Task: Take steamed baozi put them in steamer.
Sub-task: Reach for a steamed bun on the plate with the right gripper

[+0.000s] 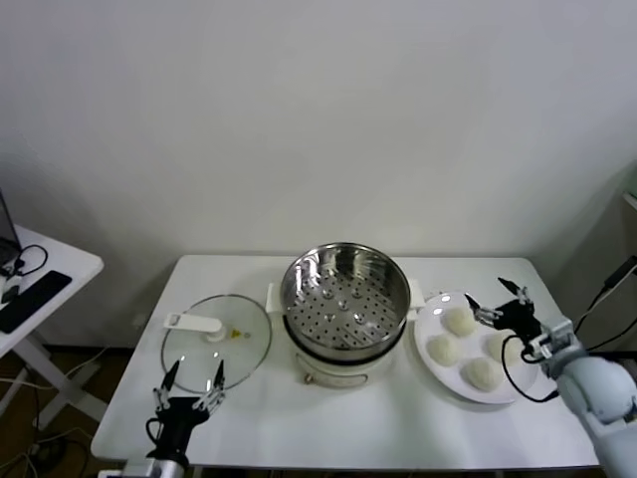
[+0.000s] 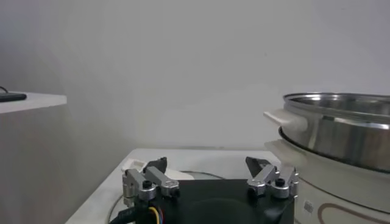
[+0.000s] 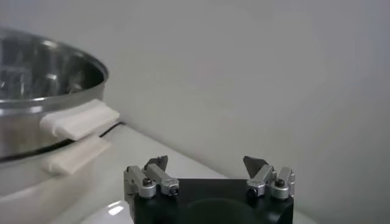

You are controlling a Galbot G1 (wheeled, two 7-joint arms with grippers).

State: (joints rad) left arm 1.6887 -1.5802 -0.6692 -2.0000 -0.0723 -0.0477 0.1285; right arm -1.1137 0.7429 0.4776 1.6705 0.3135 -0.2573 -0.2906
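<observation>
The right pincer [image 1: 498, 300] moves released high above four steamed baozi [image 1: 460, 322] on their plate [image 1: 428, 324], not yet poised to pick one; the empty steamer [image 1: 345, 295] waits beside. The left pincer [image 1: 189, 381] idles released near the glass lid [image 1: 216, 337].

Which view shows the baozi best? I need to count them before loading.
The head view: all four steamed baozi sit on the white plate, right of the steamer. Neither wrist view shows any baozi; both show only part of the steamer's side.
</observation>
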